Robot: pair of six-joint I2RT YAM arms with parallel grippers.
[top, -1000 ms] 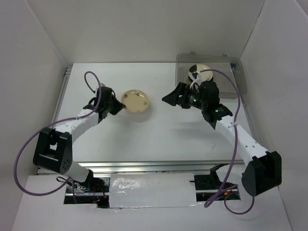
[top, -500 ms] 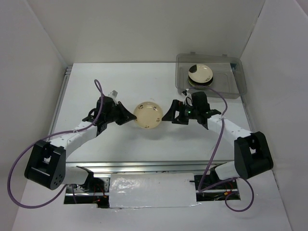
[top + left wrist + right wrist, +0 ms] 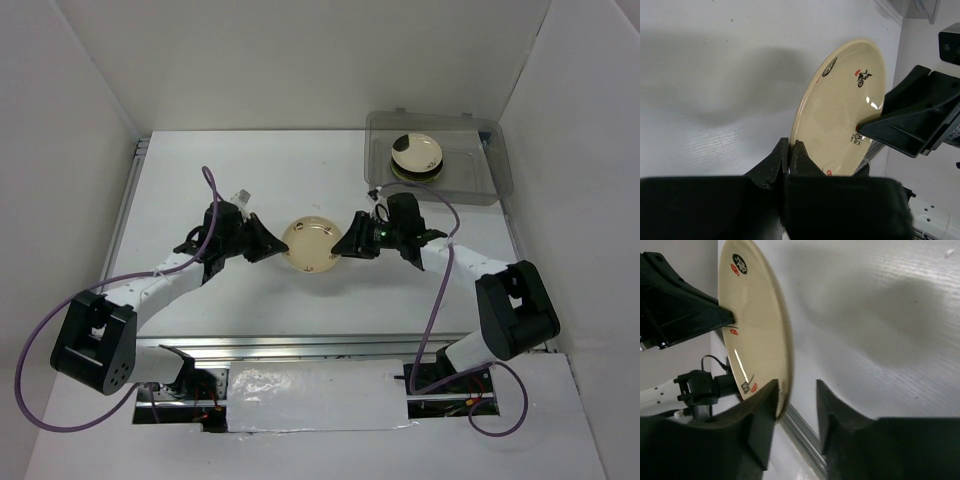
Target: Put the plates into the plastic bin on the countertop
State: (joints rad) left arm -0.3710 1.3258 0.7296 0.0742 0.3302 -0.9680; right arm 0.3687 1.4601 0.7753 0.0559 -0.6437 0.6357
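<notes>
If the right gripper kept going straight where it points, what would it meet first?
The cream plate: its rim sits between the open fingers of the right gripper, so the plate would likely slide deeper. Beyond it, the left gripper pinches the opposite rim.

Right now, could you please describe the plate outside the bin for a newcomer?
On the white countertop, look mid-table. The cream plate there is clamped by the left gripper; unlike the plates in the plastic bin, it is held in the air.
</notes>
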